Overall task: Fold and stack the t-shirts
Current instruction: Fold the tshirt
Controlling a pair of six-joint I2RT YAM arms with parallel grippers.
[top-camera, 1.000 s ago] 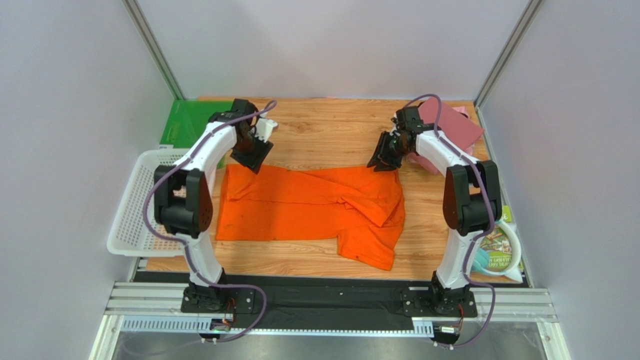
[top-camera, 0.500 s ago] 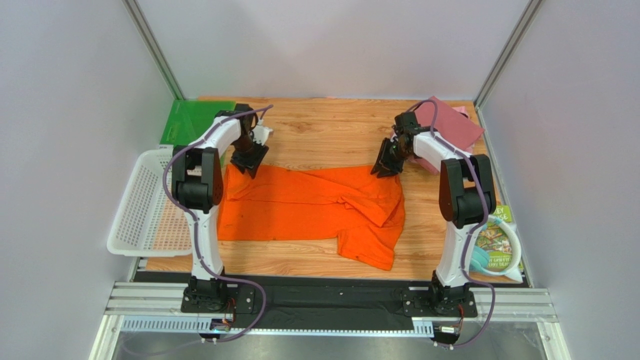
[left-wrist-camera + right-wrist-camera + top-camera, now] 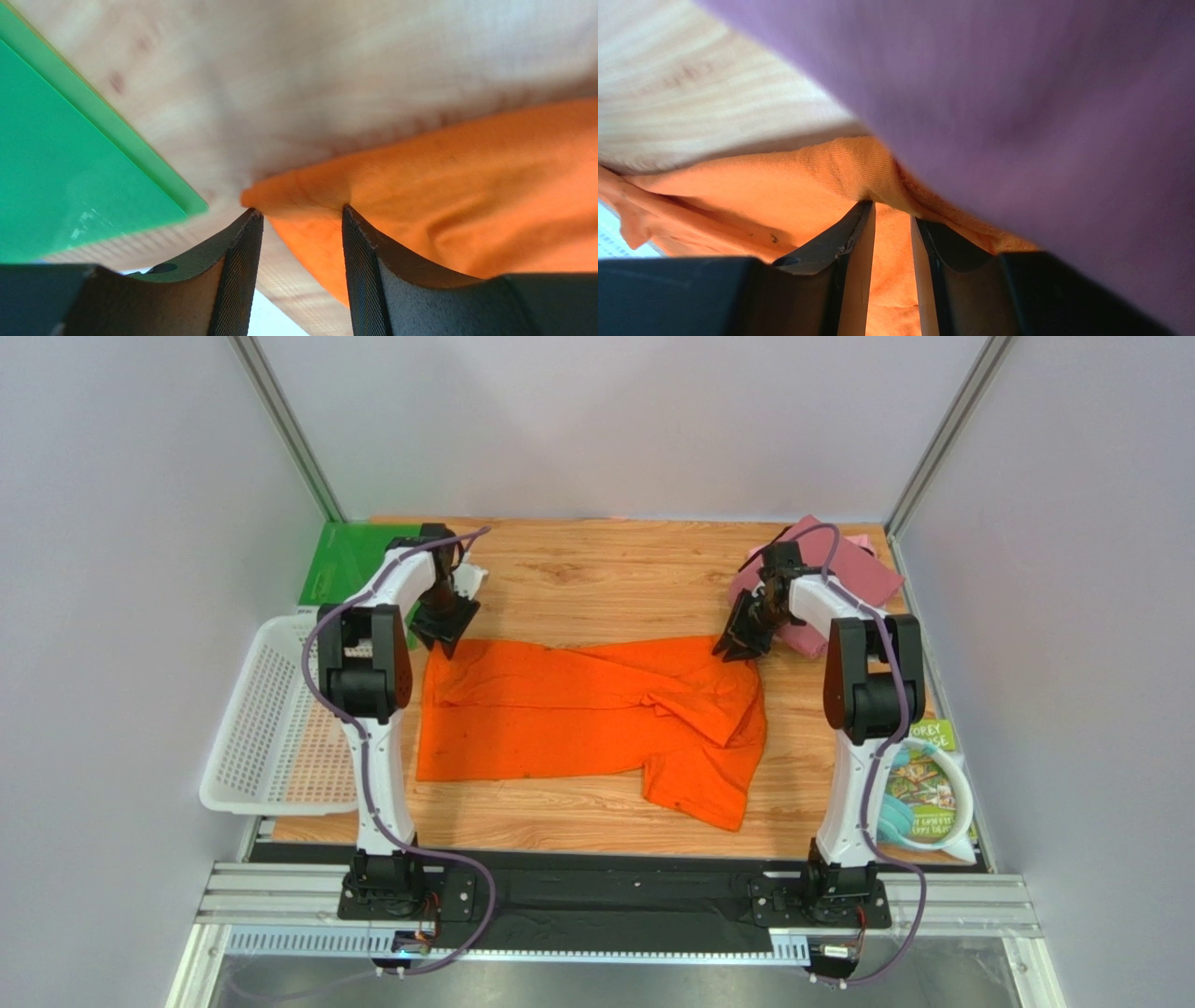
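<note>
The orange t-shirt (image 3: 589, 707) lies spread on the wooden table (image 3: 603, 574), about in the middle, with its long side running left to right. Its left part is smooth. Its right part is rumpled, with a flap hanging down toward the near edge. The maroon t-shirt (image 3: 842, 567), folded flat, sits just beyond the orange t-shirt's far-right corner. A pale pink t-shirt (image 3: 859, 543) peeks out at the maroon one's far side.

The left gripper (image 3: 446, 623) is down at the orange t-shirt's far-left corner. In the left wrist view its two fingers (image 3: 238, 273) stand apart. The pointed corner of the orange cloth reaches into the gap between the tips, and the fingers do not press on it.

The right gripper (image 3: 739, 637) is at the orange t-shirt's far-right corner, just beside the maroon t-shirt. In the right wrist view its fingers stand close together with a narrow slit between them, and orange cloth bunches up at the tips. Whether they pinch the cloth cannot be told. A blurred purple shape covers the upper right of that view.

A green sheet (image 3: 344, 560) lies flat beyond the orange t-shirt's far-left corner, near the left gripper and apart from the cloth. A white basket (image 3: 260, 714) stands to the left of the orange t-shirt. A printed packet (image 3: 926, 798) lies to its right.
</note>
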